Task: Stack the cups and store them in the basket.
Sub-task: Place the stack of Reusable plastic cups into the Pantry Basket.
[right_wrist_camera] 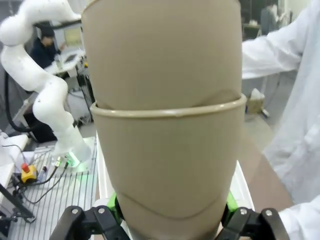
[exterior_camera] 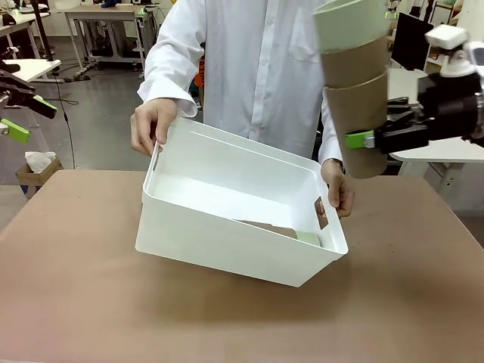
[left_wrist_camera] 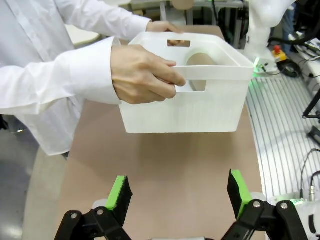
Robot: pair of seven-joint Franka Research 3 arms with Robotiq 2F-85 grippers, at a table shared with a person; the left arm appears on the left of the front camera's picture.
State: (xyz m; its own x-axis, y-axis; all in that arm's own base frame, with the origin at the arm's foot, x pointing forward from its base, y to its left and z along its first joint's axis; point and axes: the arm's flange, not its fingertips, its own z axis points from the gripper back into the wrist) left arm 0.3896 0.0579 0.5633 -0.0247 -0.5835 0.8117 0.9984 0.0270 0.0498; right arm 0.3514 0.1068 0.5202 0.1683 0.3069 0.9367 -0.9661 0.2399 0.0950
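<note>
White basket (exterior_camera: 227,227) tilted, cup stack (exterior_camera: 354,91) gripped above right rim.

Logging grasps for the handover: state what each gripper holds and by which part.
The right gripper clamps a stack of cups around the lowest tan cup's side. The left gripper is open, holding nothing.

Right gripper (exterior_camera: 361,140) raised, clamped; left gripper (left_wrist_camera: 179,195) spread.
</note>
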